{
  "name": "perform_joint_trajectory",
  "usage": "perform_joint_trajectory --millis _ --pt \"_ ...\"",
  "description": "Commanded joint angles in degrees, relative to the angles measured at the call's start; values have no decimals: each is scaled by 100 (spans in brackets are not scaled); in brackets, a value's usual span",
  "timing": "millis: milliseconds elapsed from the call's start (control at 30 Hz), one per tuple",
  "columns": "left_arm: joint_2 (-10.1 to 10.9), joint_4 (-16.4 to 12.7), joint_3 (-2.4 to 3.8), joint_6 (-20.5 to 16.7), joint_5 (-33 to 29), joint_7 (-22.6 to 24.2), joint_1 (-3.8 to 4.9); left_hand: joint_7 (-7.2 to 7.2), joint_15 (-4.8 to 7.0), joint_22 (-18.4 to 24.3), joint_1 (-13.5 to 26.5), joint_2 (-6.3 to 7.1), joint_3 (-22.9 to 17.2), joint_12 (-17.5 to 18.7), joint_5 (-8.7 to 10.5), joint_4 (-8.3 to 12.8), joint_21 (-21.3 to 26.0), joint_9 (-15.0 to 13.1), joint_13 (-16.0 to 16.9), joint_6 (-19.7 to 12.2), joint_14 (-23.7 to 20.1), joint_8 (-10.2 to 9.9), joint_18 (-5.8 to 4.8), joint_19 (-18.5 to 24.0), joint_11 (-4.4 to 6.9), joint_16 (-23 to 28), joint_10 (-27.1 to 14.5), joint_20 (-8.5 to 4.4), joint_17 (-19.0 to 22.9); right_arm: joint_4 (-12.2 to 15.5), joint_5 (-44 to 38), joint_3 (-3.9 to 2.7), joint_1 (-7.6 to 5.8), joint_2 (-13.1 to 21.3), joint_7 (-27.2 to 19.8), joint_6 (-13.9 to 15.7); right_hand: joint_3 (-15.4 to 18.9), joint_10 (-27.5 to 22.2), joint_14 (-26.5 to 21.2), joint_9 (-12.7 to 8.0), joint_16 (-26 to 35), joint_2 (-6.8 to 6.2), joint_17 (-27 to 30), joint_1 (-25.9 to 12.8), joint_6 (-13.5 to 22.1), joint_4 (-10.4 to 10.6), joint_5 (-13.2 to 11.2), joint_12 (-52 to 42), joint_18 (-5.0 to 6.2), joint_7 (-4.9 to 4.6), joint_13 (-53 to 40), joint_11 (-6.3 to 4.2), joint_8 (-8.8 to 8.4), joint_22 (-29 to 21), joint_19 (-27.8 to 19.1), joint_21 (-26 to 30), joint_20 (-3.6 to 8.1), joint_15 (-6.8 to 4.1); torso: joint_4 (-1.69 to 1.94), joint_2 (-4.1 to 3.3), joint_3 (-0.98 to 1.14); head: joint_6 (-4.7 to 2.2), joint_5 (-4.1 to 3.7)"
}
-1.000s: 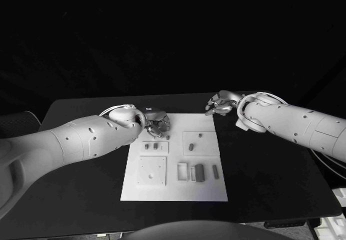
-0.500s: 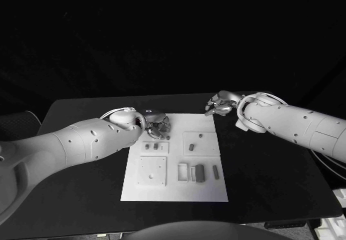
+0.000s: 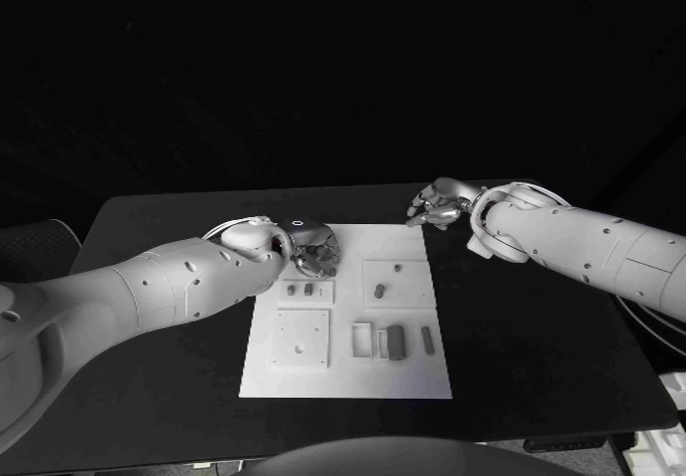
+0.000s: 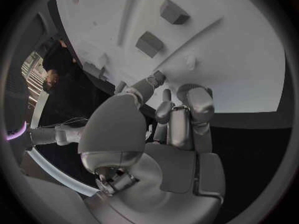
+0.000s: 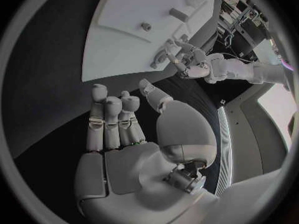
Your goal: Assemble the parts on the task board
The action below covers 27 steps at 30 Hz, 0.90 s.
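Note:
The white task board [image 3: 343, 382] lies in the middle of the black table. My left hand [image 3: 312, 250] hovers over its far left corner with the fingers curled in, and I see nothing held in them. Beyond its fingertips [image 4: 156, 78] a small peg [image 4: 190, 61] stands on the board, with two grey parts [image 4: 149, 44] farther on. Those two parts [image 3: 299, 291] sit on a small raised plate. Another part [image 3: 379, 291] stands on a square raised plate. My right hand [image 3: 436, 206] hangs empty over the table past the board's far right corner, fingers [image 5: 112, 114] extended.
Nearer on the board sit a square plate with a hole [image 3: 301, 337], a white frame [image 3: 362, 340] and two upright grey blocks [image 3: 397, 342]. Black table [image 3: 543, 327] surrounds the board on all sides.
My left hand has crept slightly to the right and nearer over the board's far left corner, covering the small peg. The right hand has stayed still.

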State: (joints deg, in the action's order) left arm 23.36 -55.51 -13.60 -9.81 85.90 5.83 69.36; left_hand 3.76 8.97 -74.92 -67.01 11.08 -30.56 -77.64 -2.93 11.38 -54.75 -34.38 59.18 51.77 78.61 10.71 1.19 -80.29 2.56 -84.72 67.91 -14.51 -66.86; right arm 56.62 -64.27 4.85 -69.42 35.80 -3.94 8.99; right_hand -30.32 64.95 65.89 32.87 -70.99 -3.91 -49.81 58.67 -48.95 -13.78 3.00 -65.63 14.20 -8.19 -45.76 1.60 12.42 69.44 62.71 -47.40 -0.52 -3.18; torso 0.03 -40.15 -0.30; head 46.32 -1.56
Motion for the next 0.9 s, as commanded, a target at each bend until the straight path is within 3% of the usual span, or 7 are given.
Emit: perform_joint_trajectory --millis 33,467,900 --pt "-22 -5 4 -56 -58 73 0 17 -26 -81 17 -44 -2 23 -17 -34 -4 2 -13 42 -16 19 814 -7 -4 41 -40 13 11 -7 85 -1 1 -4 -125 98 -4 60 249 36 426 -19 137 -68 26 -43 7 303 80 7 150 -6 -28 -206 74 248 -18 -142 3 5 1 5 -3" --pt "-63 34 4 -50 -78 92 -9 29 -38 -85 -23 -169 -17 33 -20 -10 -6 -4 -11 172 -9 81 833 10 -16 47 -62 31 -9 8 87 -1 1 -11 -124 108 50 148 356 63 493 -31 18 -81 22 -87 4 361 80 7 115 -9 -38 -201 153 252 -23 -148 11 1 -4 20 -12" --pt "-122 159 7 -153 -77 107 -99 38 -48 -90 -33 -253 -16 28 -20 12 -14 6 3 217 3 95 841 16 -27 42 -65 42 -37 45 86 -1 1 -22 -111 76 76 159 376 77 451 -25 -174 -91 16 -97 4 313 80 5 1 -7 -53 -112 171 180 4 -147 -3 -5 -4 68 -22"
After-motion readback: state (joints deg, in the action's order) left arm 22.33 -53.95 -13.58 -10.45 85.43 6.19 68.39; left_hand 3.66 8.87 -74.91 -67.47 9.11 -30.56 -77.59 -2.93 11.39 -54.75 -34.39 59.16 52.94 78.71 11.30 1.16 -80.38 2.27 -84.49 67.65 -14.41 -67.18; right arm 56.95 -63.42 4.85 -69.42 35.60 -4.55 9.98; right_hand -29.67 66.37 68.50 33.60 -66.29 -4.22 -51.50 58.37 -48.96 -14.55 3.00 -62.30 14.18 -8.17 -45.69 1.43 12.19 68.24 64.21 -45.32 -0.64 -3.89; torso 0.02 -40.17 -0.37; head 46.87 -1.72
